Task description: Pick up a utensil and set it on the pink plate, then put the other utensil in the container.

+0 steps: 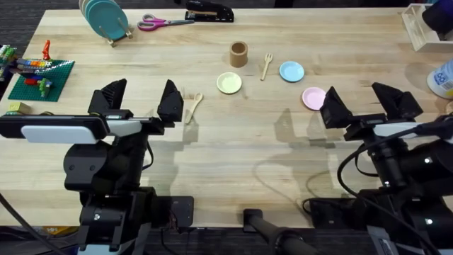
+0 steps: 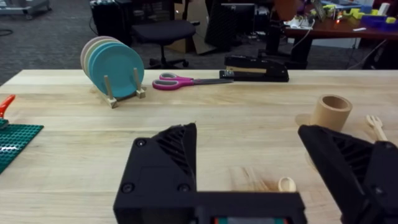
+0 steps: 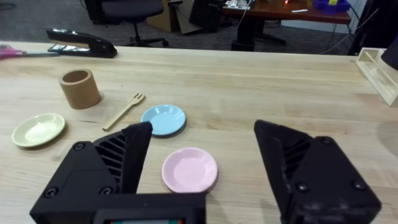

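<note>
A pale wooden spoon [image 1: 193, 107] lies on the table just right of my left gripper [image 1: 141, 101], which is open and empty; its bowl end [image 2: 286, 184] peeks out between the fingers in the left wrist view. The wooden fork [image 1: 267, 65] [image 3: 124, 111] rests between the brown container [image 1: 238, 54] [image 2: 330, 112] [image 3: 79, 88] and a light blue plate [image 1: 291, 71] [image 3: 163, 119]. The pink plate [image 1: 313, 97] [image 3: 189, 169] lies just left of my right gripper [image 1: 366, 104], which is also open and empty.
A pale yellow-green plate [image 1: 228, 83] [image 3: 38, 129] sits left of the fork. At the back are a rack of plates [image 1: 105, 19], pink scissors [image 1: 163, 22] and a black stapler [image 1: 209, 12]. A green brick baseplate [image 1: 41, 76] lies far left.
</note>
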Robot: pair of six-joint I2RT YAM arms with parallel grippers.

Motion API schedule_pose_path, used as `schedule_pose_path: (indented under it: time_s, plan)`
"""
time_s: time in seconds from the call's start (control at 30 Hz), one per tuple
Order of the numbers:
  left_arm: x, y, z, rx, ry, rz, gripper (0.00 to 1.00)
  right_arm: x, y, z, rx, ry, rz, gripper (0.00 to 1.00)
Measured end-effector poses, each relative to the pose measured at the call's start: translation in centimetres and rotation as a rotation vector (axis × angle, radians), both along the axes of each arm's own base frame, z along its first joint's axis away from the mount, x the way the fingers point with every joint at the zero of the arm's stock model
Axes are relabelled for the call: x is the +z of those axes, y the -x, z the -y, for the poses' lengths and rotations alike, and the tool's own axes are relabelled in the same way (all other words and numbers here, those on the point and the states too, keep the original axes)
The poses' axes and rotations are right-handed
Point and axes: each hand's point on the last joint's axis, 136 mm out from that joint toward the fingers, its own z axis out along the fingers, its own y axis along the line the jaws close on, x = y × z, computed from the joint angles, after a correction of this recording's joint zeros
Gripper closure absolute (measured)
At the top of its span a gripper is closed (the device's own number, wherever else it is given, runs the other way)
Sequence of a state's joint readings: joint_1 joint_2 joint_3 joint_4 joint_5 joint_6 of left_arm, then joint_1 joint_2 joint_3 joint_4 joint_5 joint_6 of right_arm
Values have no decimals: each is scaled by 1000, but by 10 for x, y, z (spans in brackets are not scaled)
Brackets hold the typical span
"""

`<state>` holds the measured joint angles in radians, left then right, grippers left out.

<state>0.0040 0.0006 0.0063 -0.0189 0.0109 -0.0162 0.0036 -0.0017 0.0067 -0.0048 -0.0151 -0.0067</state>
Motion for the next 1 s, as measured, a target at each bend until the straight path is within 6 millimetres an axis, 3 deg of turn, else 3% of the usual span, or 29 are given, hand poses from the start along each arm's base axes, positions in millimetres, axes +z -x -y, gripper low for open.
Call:
schedule_pose_path:
  time_s: [0.43, 0.77, 0.87, 1.0]
  plan:
    - [0, 0, 0, 1, 0, 0, 7, 0, 0, 0, 0, 0, 2, 3]
    - [9, 1, 1, -8, 0, 25, 7, 13, 1, -12, 68, -4, 50, 4]
    - [23, 4, 3, -15, 0, 34, 7, 26, 3, -13, 75, -4, 68, 3]
    - [63, 14, 3, -19, 0, 34, 7, 66, 12, -14, 79, -2, 121, 3]
